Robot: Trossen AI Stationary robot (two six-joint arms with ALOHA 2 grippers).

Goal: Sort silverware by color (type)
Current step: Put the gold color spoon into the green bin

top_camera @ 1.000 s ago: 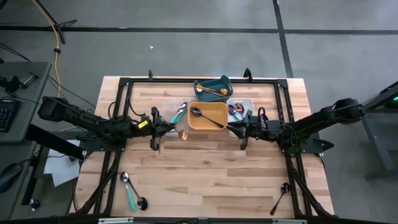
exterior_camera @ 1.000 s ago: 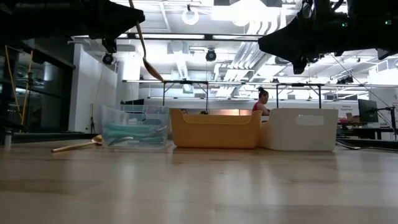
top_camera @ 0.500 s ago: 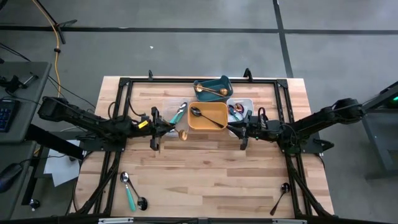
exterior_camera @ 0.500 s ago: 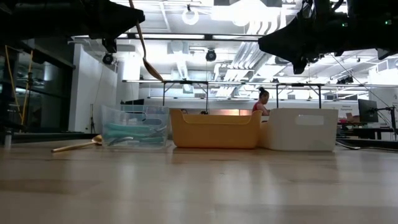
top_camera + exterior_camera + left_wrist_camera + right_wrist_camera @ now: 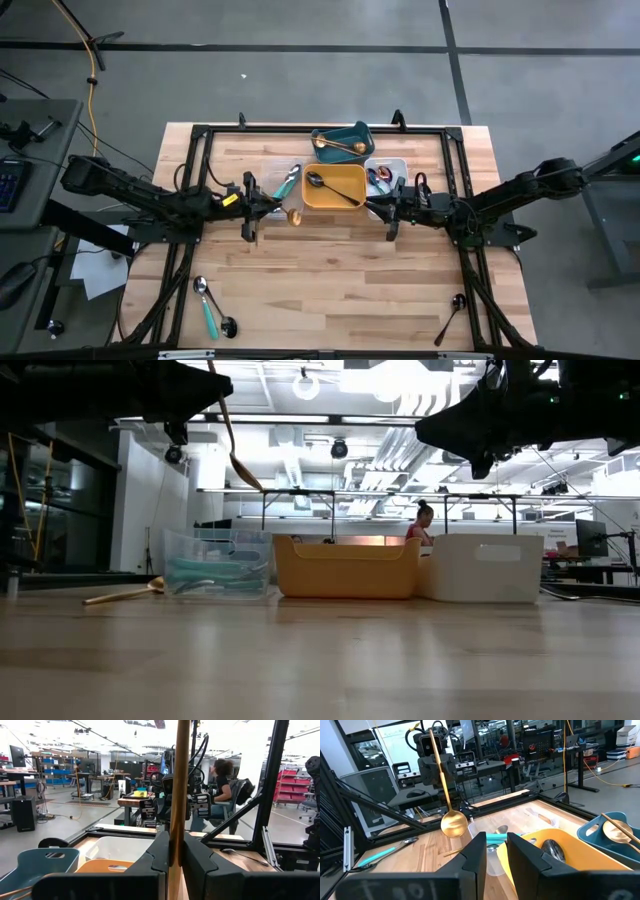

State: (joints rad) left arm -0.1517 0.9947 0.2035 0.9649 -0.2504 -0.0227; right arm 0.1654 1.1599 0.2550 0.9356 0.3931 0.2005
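Note:
My left gripper [image 5: 272, 205] is shut on a gold spoon [image 5: 232, 430], which hangs above the table in front of the clear tray [image 5: 218, 575]. My right gripper [image 5: 495, 854] stands open and holds nothing, level beside the orange tray [image 5: 335, 188] and facing the left gripper. The orange tray holds a black spoon [image 5: 330, 186]. Two gold spoons lie in the teal tray [image 5: 343, 140], pink-purple pieces in the white tray [image 5: 385, 175], and teal-handled ones in the clear tray. Another gold spoon [image 5: 125, 595] lies on the table left of the clear tray. My left gripper pinches the gold spoon's slim handle [image 5: 176, 851] between its two fingers. The fingers come level from the table's left side and lie across the handle. The spoon hangs nearly upright and clear of the table, its bowl [image 5: 454, 825] lowest.
A teal-handled spoon [image 5: 208, 315] and a black one [image 5: 228, 325] lie at the near left. A black spoon [image 5: 452, 312] lies at the near right. A black frame [image 5: 200, 135] borders the table. A person [image 5: 420, 520] sits in the room beyond.

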